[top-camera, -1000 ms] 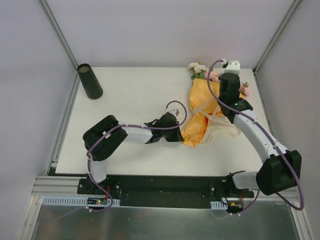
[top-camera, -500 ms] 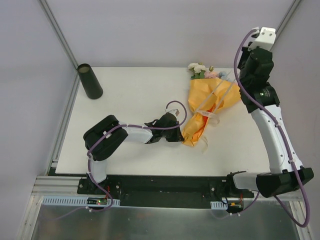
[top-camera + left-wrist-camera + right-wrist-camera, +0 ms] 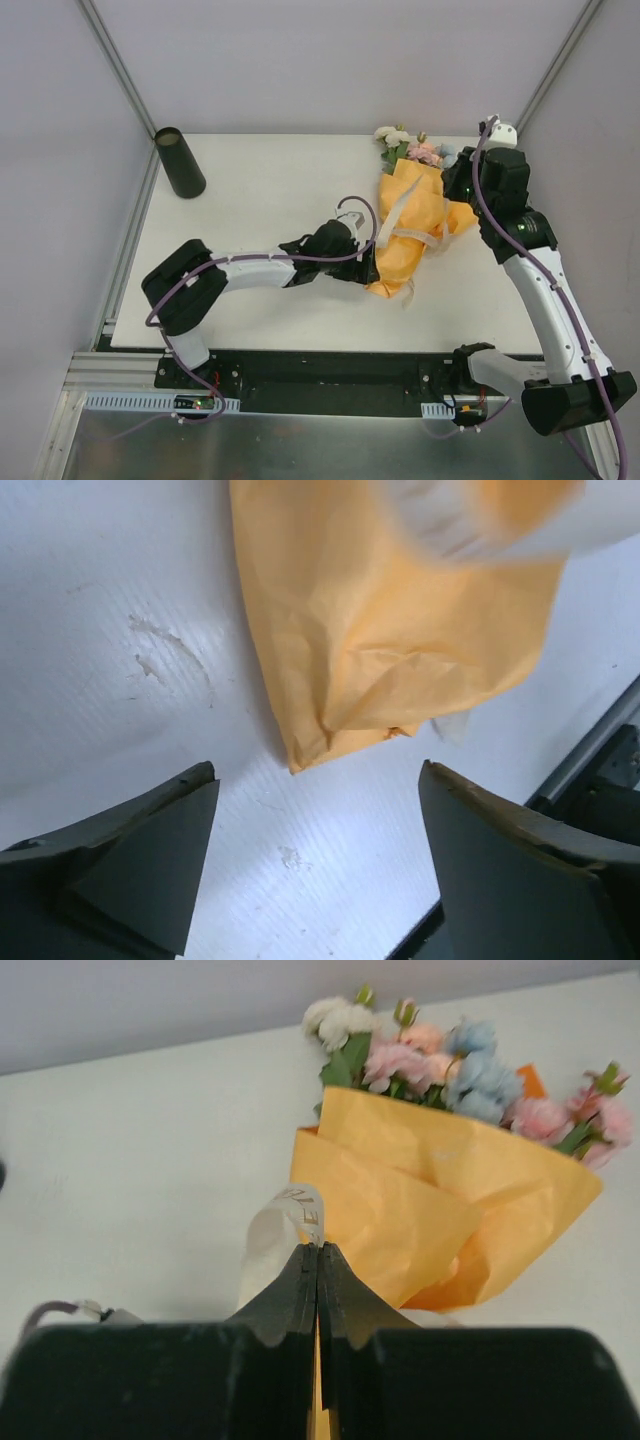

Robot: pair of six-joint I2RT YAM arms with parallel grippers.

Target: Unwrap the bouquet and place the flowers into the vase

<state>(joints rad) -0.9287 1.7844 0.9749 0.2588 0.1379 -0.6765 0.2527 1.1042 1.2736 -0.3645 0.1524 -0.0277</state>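
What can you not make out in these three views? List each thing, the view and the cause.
Lower flower stems: every view, wrapped inside the orange paper.
Whether the shut right pincer holds the ribbon: right wrist view, its tips cover the contact.
Pale shape at the top edge: left wrist view, too blurred to name.
Vase interior: top view, too dark.

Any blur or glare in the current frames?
Left wrist: the ribbon at top is smeared, the orange paper sharp, sheen on the table. Right wrist: flowers slightly soft. Top external: even light, no glare.
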